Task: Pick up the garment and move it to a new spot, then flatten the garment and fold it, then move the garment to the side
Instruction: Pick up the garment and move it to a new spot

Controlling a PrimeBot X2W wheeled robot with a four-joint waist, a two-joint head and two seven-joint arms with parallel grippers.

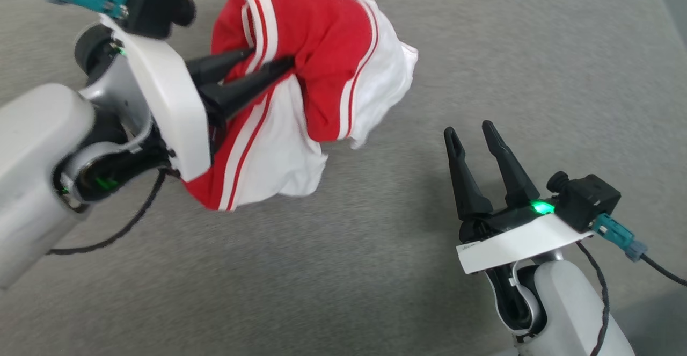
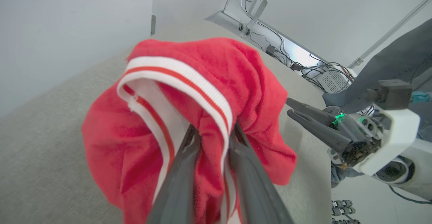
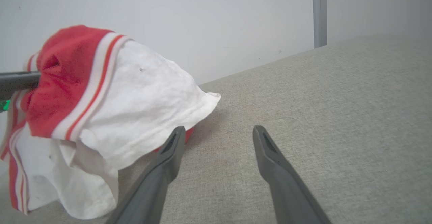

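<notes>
Clamping bunched garment (image 1: 333,39) — left gripper (image 1: 272,56)

Camera set-up: one overhead, two wrist-mounted.
Head view looks steeply down on the grey cloth surface (image 1: 375,270). Left wrist view sits close behind the garment (image 2: 236,82), facing the right gripper (image 2: 288,106). Right wrist view is low, skimming the surface. All three share the garment.

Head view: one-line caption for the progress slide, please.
Left hand clamped on the bunched red-and-white garment, right hand open and empty beside it, grey fabric surface beneath.
</notes>
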